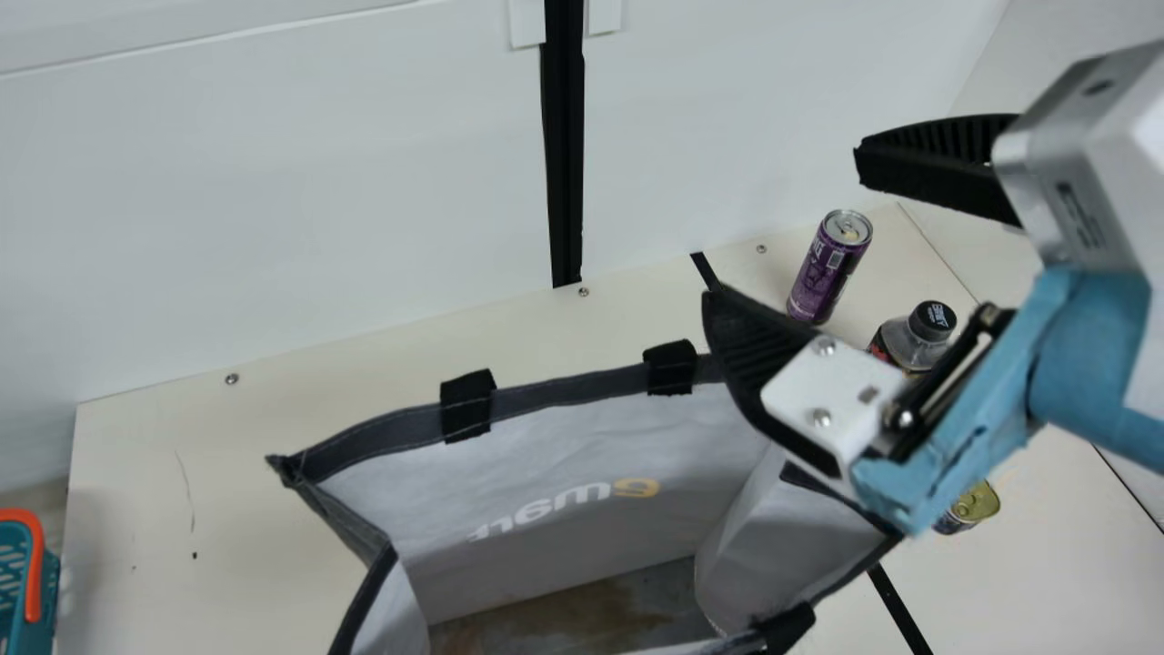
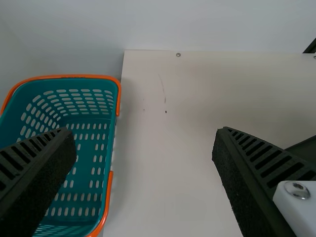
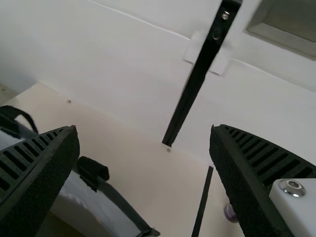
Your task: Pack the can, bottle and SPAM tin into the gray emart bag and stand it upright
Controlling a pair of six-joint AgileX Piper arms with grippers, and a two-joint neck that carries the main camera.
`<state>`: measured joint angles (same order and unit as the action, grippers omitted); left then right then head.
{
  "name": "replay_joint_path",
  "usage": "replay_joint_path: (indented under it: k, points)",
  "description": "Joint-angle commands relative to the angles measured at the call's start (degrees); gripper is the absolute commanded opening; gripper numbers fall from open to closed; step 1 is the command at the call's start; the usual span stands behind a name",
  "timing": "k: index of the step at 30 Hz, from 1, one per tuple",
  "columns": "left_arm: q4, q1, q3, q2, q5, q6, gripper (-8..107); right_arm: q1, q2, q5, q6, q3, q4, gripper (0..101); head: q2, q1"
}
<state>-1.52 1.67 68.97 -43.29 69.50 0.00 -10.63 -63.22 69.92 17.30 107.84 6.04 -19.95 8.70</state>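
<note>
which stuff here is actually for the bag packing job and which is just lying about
For the job:
- purple can
- black-capped bottle
- SPAM tin, partly hidden behind the right arm
- gray bag, open at the top

Just lying about:
- teal basket with orange handles, by the table's left edge

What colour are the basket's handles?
Orange; the basket itself is teal. The handles show best in the left wrist view.
</note>
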Motion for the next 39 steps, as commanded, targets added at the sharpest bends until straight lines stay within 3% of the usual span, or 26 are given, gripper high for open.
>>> replay_joint_path:
  k: [1, 13, 23, 39]
  points:
    - [0.0, 0.0, 0.0, 0.0, 0.0, 0.0, 90, 4.7, -0.5, 0.0, -0.1, -0.1, 1.5, 95, 0.0, 1.3]
    - [0.0, 0.0, 0.0, 0.0, 0.0, 0.0, 90, 18.8, -3.3, 0.0, -1.1, -1.2, 5.5, 95, 0.0, 1.3]
    - [0.0, 0.0, 0.0, 0.0, 0.0, 0.0, 90, 23.5, -2.4, 0.0, -5.4, -5.2, 1.4, 95, 0.0, 1.3]
    - [0.0, 0.0, 0.0, 0.0, 0.0, 0.0, 90, 29.6, 1.0, 0.0, -8.9, -15.5, -3.3, 95, 0.0, 1.3]
